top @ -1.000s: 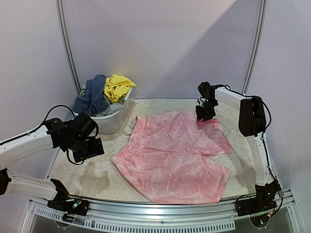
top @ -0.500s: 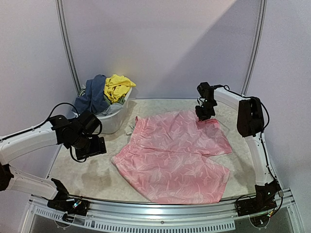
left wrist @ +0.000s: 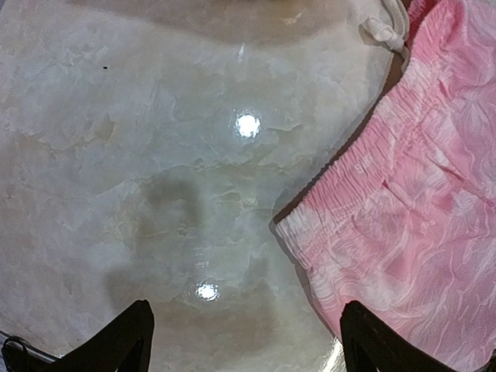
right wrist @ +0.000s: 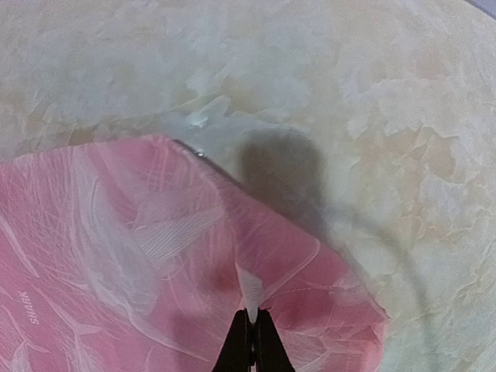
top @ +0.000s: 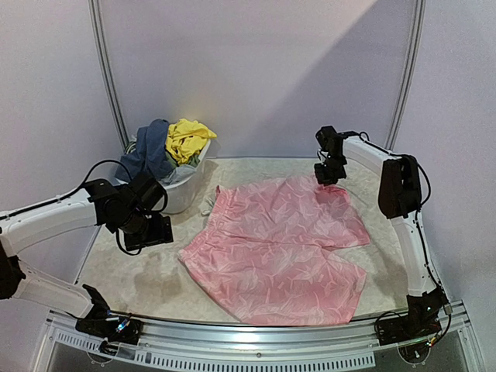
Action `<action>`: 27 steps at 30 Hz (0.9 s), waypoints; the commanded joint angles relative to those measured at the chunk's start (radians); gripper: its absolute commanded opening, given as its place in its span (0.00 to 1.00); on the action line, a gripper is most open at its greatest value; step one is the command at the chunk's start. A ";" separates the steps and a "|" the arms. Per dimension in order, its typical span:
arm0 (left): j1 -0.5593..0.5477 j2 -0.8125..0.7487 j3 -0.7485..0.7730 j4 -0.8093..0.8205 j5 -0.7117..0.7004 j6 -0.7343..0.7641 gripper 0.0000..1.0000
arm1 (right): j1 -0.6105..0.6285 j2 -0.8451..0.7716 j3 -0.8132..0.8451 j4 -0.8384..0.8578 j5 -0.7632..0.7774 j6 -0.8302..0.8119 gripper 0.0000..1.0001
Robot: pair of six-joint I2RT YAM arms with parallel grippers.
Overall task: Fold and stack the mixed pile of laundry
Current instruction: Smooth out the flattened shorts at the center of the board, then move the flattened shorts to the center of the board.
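**1. Garment on the table.** The pink patterned shorts (top: 279, 248) lie spread flat at the middle of the table (top: 132, 275). The elastic waistband faces left and the legs run to the near right. A white drawstring (left wrist: 384, 27) trails off the far end of the waistband onto bare table.

**2. Right jaws.** The right gripper (top: 328, 177) is at the far right corner of the shorts. In the right wrist view its jaws are fully together (right wrist: 249, 341), clamped on a small raised peak of the pink fabric (right wrist: 116, 256). The cloth around the pinch is drawn up into a low ridge. The hem edge runs just beyond it, with bare table on the far side.

**3. Left jaws.** The left gripper (top: 147, 231) hangs over the table just left of the shorts, near the waistband. Its jaws stand wide apart and hold nothing. In the left wrist view the two fingers (left wrist: 128, 341) frame bare table on one side and the near waistband corner (left wrist: 418, 217) on the other. No contact with the cloth is visible.

**4. Rest of the pile.** A yellow garment (top: 186, 139) and a navy garment (top: 147, 153) are heaped in the white tub (top: 184, 194) at the far left corner. Both spill over its rim. The tub stands just beyond the left gripper and close to the far waistband end.
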 commanded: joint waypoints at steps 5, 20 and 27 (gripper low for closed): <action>-0.011 -0.020 0.016 -0.036 0.013 0.034 0.85 | -0.065 -0.038 0.038 0.074 0.020 -0.055 0.00; -0.011 -0.023 0.079 -0.139 0.024 0.071 0.85 | -0.106 -0.007 0.171 0.212 0.095 -0.062 0.65; -0.011 -0.011 0.152 -0.201 -0.033 0.093 0.87 | -0.112 -0.138 0.150 0.186 0.074 -0.033 0.69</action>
